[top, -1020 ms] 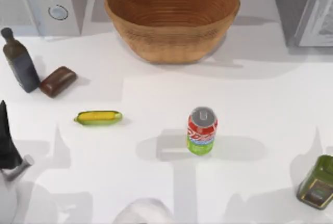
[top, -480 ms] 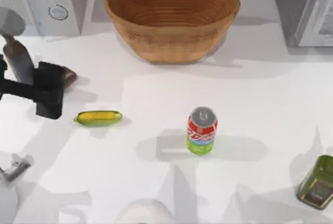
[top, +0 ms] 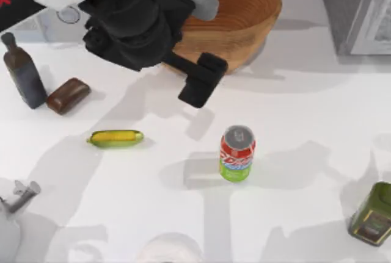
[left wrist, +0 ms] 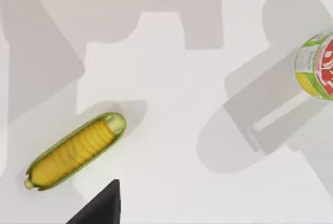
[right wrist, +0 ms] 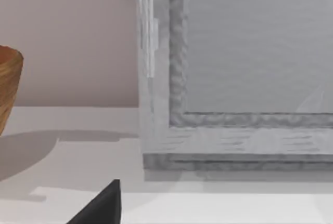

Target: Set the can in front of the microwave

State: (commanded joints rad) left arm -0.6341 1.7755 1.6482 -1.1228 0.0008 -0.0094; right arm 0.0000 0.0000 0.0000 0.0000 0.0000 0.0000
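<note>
The can [top: 237,155] carries white lettering across its red and green side, but the letters cannot be made out. The olive tin [top: 372,215] has a dark label, also unreadable. No other writing can be read.

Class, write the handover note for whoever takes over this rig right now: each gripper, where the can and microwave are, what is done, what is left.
Left gripper: raised above the table in front of the basket, holding nothing.
Right arm: parked, its wrist camera facing the darker grey box.
The can: upright mid-table, to the right of the corn.
The microwave: far left corner, largely hidden by the left arm.
Done: nothing; the can is not yet grasped.
Left: grasp the can and set it in front of the microwave, probably minding the bottle nearby.
</note>
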